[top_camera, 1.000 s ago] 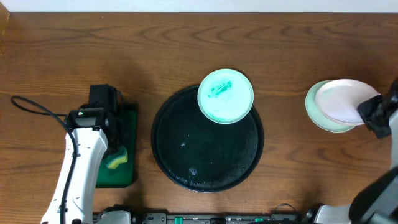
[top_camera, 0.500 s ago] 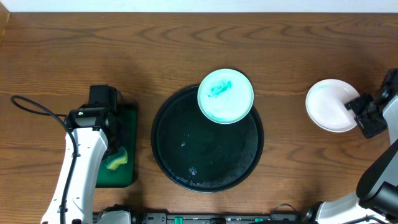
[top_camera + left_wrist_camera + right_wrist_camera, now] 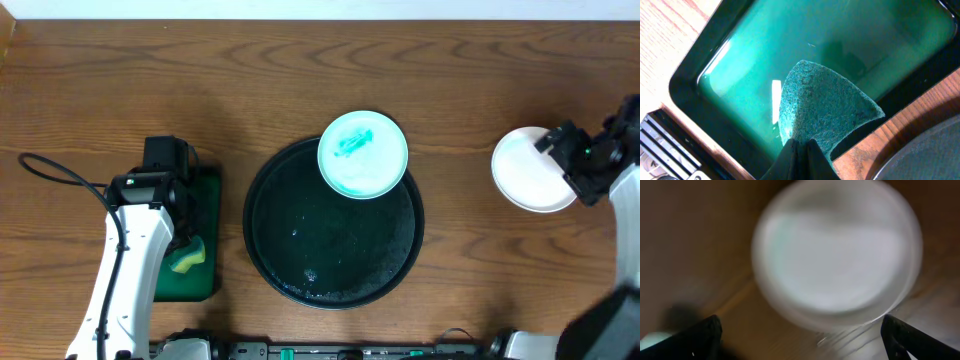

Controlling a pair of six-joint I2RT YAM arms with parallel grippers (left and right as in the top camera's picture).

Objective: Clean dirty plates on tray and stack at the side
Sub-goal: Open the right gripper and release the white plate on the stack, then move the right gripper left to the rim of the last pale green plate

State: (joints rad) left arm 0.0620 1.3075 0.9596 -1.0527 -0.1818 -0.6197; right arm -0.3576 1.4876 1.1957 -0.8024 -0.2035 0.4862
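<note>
A brown wooden table (image 3: 300, 70) with bold wavy grain fills the overhead view. At its middle lies the black tray (image 3: 300, 250), large, round and glossy, with a raised rim and a few pale specks on its floor. One mint-aqua plate (image 3: 362, 154), small, round and shallow, sits at the tray's far edge and overlaps the rim. A darker green smear marks its upper centre.

Well to the right, off the tray, a white plate (image 3: 525, 172) rests stacked on another, plain and smooth. The right wrist view shows it only as a blurred pale disc. The right gripper (image 3: 575, 163) is at that plate's right edge. Its dark fingers are spread wide, one to each side, with nothing between them.

On the left stands a rectangular green tray (image 3: 208, 200) with a dark rim and a shiny wet-looking floor. The left gripper (image 3: 800, 150) hangs over it, its fingers pinched tight on a sponge (image 3: 822, 107). The sponge's coarse green fibrous face bows upward in an arch. From overhead its yellow body shows.
</note>
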